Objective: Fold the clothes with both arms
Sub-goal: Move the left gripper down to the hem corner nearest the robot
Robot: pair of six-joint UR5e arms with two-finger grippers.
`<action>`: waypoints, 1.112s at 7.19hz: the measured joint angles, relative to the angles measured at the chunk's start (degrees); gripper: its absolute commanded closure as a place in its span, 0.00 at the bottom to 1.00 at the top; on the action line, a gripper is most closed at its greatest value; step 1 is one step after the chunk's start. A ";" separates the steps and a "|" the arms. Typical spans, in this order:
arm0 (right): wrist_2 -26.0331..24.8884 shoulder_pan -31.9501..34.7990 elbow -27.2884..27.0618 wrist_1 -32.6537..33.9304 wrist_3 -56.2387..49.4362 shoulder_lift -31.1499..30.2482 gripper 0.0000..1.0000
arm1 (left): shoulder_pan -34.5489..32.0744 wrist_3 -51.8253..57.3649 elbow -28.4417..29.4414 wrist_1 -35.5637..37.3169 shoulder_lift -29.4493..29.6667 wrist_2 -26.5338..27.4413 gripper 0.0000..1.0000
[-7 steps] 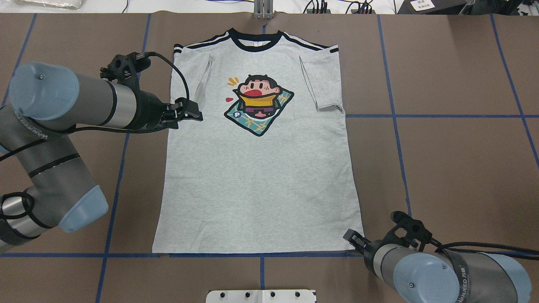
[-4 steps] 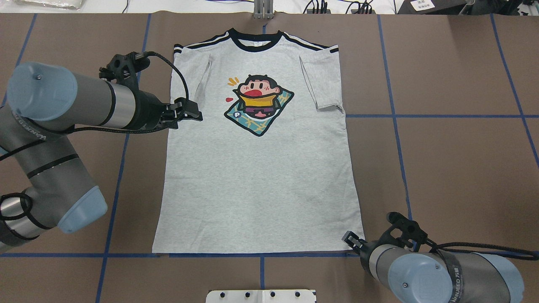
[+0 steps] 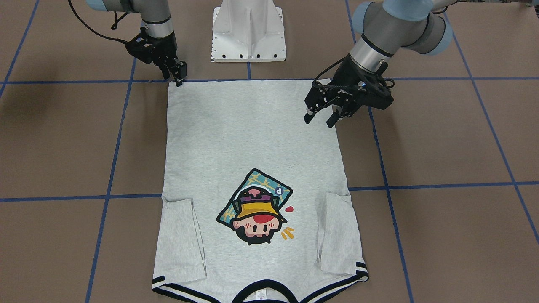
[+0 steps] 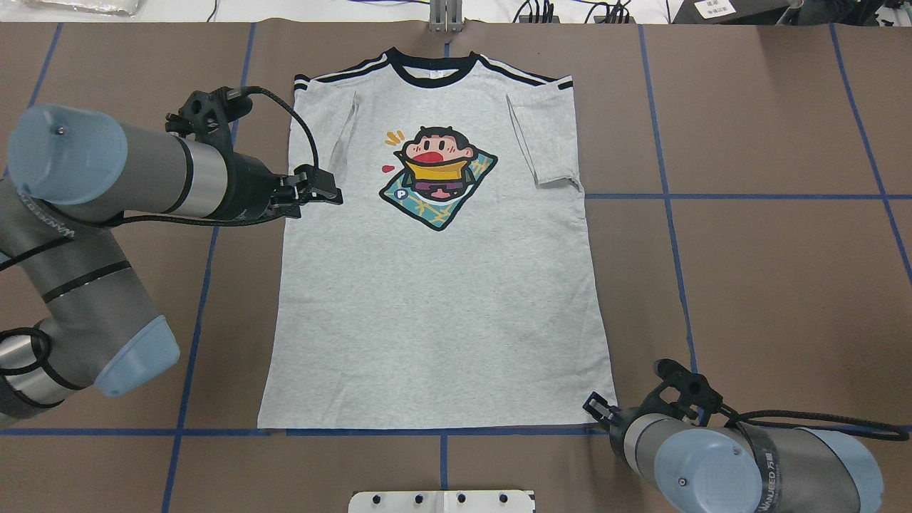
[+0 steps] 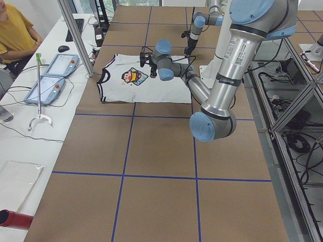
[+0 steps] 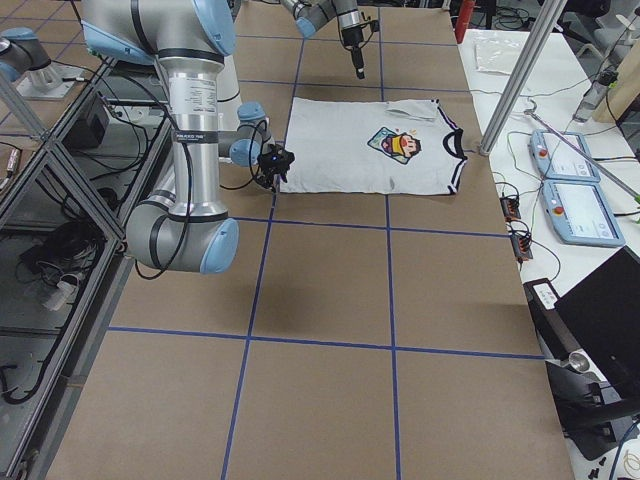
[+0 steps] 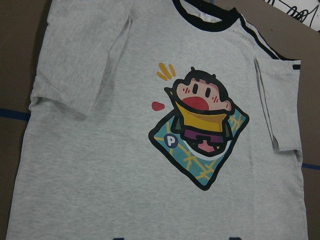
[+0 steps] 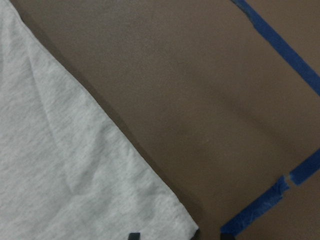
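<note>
The grey T-shirt lies flat and face up on the brown table, collar at the far side and both sleeves folded in over the chest. My left gripper hovers open well above the shirt's left side edge, below the folded sleeve; the front view shows its spread fingers clear of the cloth. The left wrist view looks down on the cartoon print. My right gripper is low at the shirt's near right hem corner, open, with its fingertips on either side of that corner.
The white pedestal base stands at the table's near edge, between the arms. Blue tape lines cross the brown surface. A metal post stands behind the collar. A side bench holds teach pendants, with a seated person beside it.
The right arm has come down slightly and its gripper has settled a little closer onto the hem corner. The left arm has barely shifted; the shirt has not moved.
</note>
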State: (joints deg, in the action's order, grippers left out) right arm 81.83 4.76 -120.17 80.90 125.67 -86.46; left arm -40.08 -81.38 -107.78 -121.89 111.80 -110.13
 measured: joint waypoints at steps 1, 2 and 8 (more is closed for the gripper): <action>-0.02 -0.01 0.03 0.22 0.01 0.01 0.73 | 0.00 -0.01 -0.15 0.05 -0.03 0.02 0.24; -0.06 -0.01 0.02 0.53 0.01 0.02 1.00 | 0.00 -0.01 -0.20 0.09 -0.06 0.06 0.24; 0.07 0.41 -3.27 0.89 -0.01 -0.29 1.00 | 3.61 -8.66 -7.88 2.08 -8.24 -4.34 0.31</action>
State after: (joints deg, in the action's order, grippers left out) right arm 81.90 5.18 -123.44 81.79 125.66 -86.75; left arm -36.47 -90.04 -115.66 -119.82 103.57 -114.47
